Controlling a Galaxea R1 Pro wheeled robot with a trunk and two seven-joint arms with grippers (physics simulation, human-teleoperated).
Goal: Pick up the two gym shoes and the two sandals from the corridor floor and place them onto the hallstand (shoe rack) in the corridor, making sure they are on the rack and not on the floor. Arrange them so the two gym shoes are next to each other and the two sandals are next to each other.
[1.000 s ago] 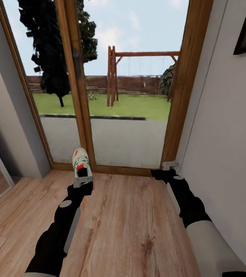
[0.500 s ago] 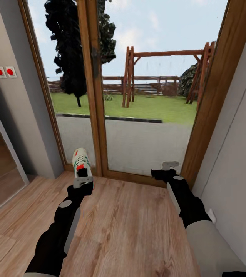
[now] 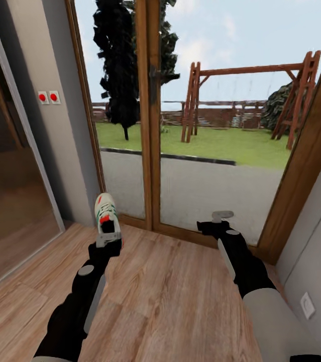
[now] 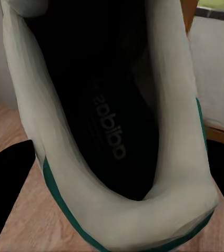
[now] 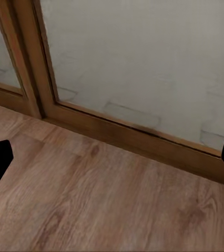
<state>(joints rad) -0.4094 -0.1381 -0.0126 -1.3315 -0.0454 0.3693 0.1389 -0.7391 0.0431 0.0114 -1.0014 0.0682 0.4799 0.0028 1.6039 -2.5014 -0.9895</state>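
left gripper (image 3: 108, 240): clamped on the heel of a white lace-up gym shoe with green side stripes and red-orange accents (image 3: 105, 212), toe pointing away, carried clear above the light brown wood-plank corridor floor (image 3: 170, 301)
shoe seen from left wrist: dark insole and pale collar of the shoe (image 4: 112, 131) close up, seated deep between the fingers (grip looks secure)
right gripper (image 3: 221, 217): fingers spread wide apart, holding nothing, hovering near the wood-framed glass door (image 3: 150, 151) at far right
other shoes and rack: out of sight here
step in hand: carrying the shoe while turning to find the rack
doing it well: keep the clamp firm, hold the shoe level and off the floor, keep the right arm tucked from the door frame and wall, stop turning once the rack appears, then set the shoe inside with space beside for its mate
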